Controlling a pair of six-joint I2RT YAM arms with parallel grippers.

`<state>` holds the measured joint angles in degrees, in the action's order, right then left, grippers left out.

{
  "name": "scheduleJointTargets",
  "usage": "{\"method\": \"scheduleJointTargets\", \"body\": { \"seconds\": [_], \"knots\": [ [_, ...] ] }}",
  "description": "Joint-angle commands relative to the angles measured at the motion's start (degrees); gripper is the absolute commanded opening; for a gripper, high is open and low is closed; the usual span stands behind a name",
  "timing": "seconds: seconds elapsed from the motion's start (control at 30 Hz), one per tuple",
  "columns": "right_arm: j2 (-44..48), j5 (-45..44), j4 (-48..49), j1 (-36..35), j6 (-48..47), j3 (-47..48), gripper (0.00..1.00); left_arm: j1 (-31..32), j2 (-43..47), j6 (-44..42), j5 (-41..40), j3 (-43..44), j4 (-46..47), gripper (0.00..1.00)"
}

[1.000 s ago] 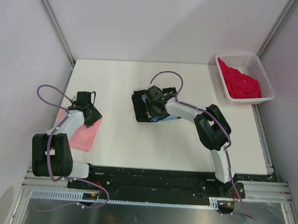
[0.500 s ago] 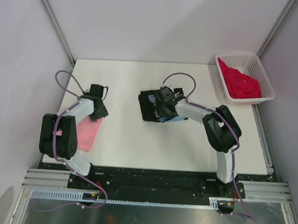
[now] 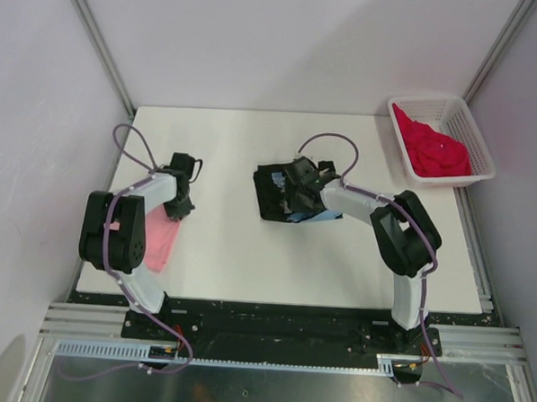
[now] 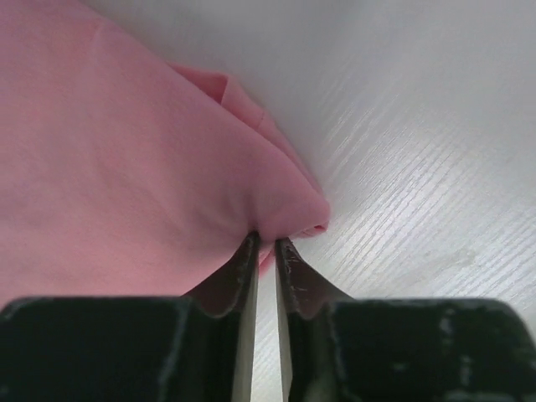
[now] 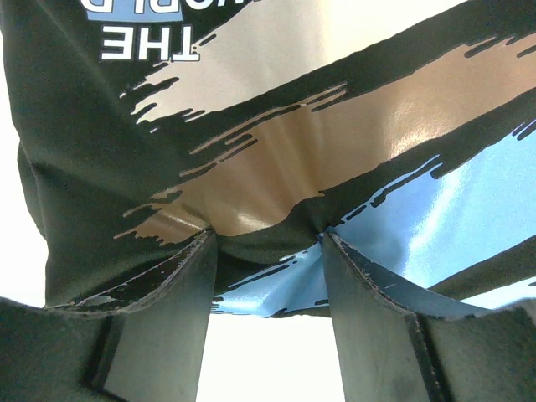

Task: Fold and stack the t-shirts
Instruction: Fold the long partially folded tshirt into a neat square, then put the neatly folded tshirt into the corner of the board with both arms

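Observation:
A folded light pink t-shirt lies at the table's left edge. My left gripper sits at its far right corner. In the left wrist view the gripper is pinched on the edge of the pink cloth. A folded black t-shirt with a pale blue print lies mid-table. My right gripper is on its right side. In the right wrist view the gripper has a bunched fold of the black shirt between its tips. A crimson-red t-shirt lies crumpled in the basket.
A white plastic lattice basket stands at the table's far right corner, against the right wall. Metal frame posts rise at both back corners. The white table shows bare surface between the two shirts.
My left gripper has moved down, onto the pink shirt's far right corner. My right gripper and the black shirt have shifted a little to the right.

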<state>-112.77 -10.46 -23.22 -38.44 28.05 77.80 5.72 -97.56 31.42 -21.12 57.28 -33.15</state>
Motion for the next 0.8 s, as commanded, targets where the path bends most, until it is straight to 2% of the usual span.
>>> {"method": "scheduleJointTargets", "body": {
  "seconds": [0.0, 0.07, 0.13, 0.43, 0.77],
  "knots": [
    [2.0, 1.3, -5.4, 0.2, 1.5, -2.0, 0.57, 0.5, -1.0, 0.3, -1.1, 2.8, 0.1, 0.09],
    [2.9, 1.5, -5.5, 0.3, 1.6, -2.6, 0.57, 0.7, -1.1, 0.8, -0.2, 3.1, 0.2, 0.02],
    [3.9, 1.5, -5.5, 0.5, 1.9, -3.4, 0.57, 1.3, -1.2, 1.7, 0.6, 3.3, 0.2, 0.01],
    [8.3, 2.7, -4.7, 1.0, 3.4, -8.3, 0.57, 6.3, -0.9, 10.8, 6.0, 5.9, 0.3, 0.0],
    [13.5, 6.7, -3.4, 0.9, 5.9, -14.1, 0.57, 10.4, -9.5, 15.4, 11.8, 18.0, 0.2, 0.0]
  ]
}}
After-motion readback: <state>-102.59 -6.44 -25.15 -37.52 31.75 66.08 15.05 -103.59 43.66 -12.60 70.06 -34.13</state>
